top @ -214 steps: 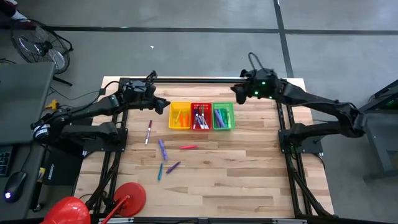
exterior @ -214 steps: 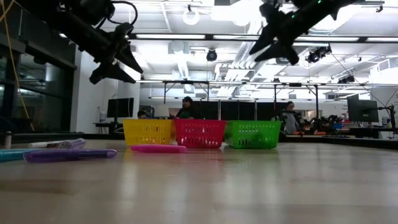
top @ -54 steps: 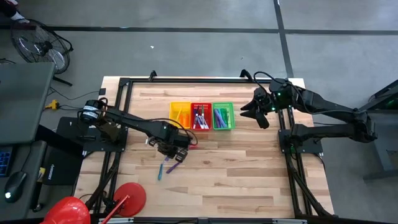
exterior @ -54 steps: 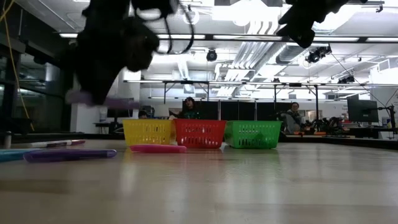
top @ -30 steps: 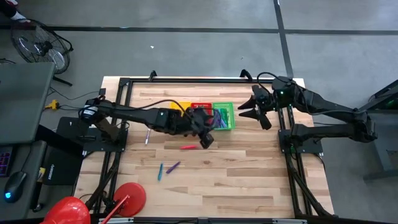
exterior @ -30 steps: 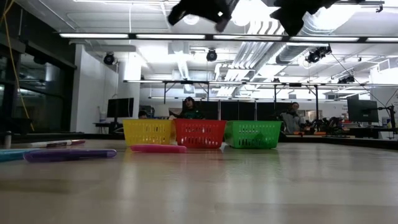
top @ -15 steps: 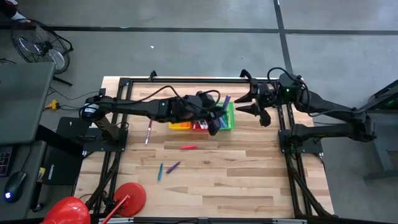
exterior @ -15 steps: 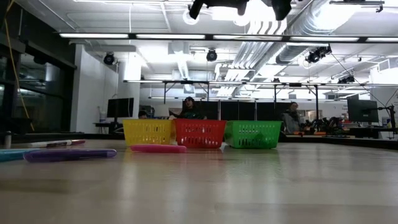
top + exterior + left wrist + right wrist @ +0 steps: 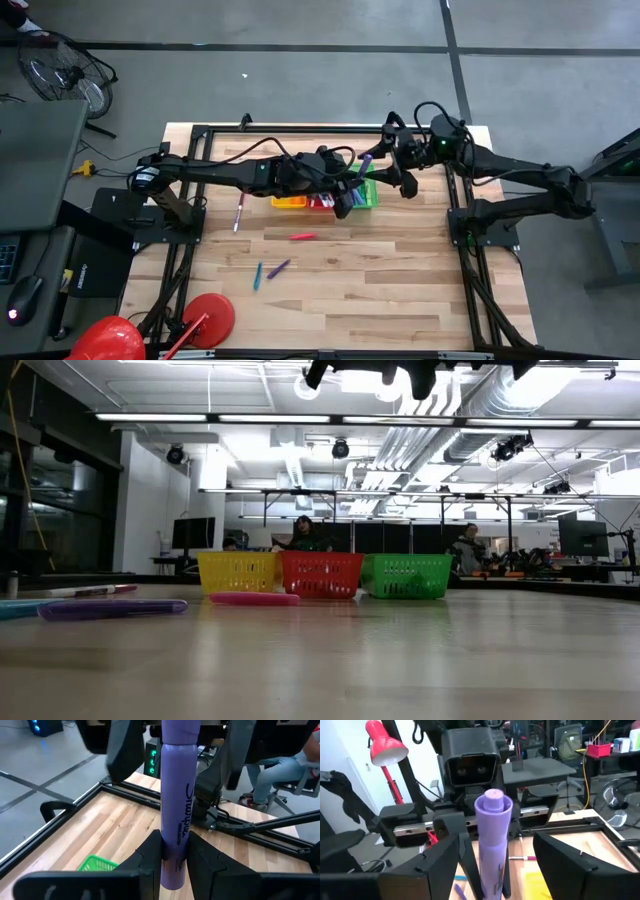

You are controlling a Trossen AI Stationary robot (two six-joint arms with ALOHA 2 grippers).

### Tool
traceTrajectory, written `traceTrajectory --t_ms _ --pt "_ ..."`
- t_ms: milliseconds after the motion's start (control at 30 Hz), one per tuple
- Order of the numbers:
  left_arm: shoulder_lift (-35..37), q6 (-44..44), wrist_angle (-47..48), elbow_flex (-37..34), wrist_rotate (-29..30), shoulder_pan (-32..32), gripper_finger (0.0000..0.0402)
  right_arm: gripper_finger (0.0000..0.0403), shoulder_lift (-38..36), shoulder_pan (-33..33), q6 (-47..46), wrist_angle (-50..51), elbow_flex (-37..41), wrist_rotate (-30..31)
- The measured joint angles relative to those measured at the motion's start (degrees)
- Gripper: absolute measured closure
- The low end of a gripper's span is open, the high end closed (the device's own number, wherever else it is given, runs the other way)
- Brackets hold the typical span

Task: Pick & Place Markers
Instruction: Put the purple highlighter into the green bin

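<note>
Left pincer (image 9: 175, 851): grasping a purple plastic marker (image 9: 176, 800) above the green mesh basket (image 9: 360, 192).
Right pincer (image 9: 495, 851): spread wide around the marker's tip.
Red mesh basket (image 9: 321, 201): several markers inside.

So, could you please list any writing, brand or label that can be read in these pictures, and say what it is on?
"Sharpie": black script running along the barrel of the purple marker, seen in the left wrist view, where the left gripper holds it.
"HIGHLIGHTER": small letters under "Sharpie" on the same marker.
Nothing else is legible: the loose markers on the table, the baskets and the room behind show no readable text.
</note>
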State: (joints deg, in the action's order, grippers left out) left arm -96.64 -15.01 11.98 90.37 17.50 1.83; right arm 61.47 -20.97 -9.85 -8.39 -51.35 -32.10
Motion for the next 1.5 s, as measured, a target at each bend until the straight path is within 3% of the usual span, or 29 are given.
traceTrajectory --t_ms 333,633,1133,1333,1500 --pt "0.0 0.4 0.0 0.0 0.0 0.0 0.0341 0.0177 5.3 0.1 -2.2 -8.2 0.0 -2.5" --pt "0.0 0.9 -0.3 0.0 0.0 0.0 0.0341 0.0211 6.9 0.1 -2.8 -9.6 0.0 -5.3" --pt "0.0 1.0 -2.3 0.0 0.2 0.0 0.0341 0.0348 6.8 0.1 -2.5 -10.7 0.0 -5.6" --pt "0.0 0.6 -2.5 0.0 -0.2 0.0 0.0343 0.0356 6.8 0.1 -2.9 -11.4 0.0 -5.9" --pt "0.0 0.2 -2.5 0.0 -0.2 0.0 0.0286 0.0356 6.8 0.1 -3.9 -11.6 0.0 -6.0"
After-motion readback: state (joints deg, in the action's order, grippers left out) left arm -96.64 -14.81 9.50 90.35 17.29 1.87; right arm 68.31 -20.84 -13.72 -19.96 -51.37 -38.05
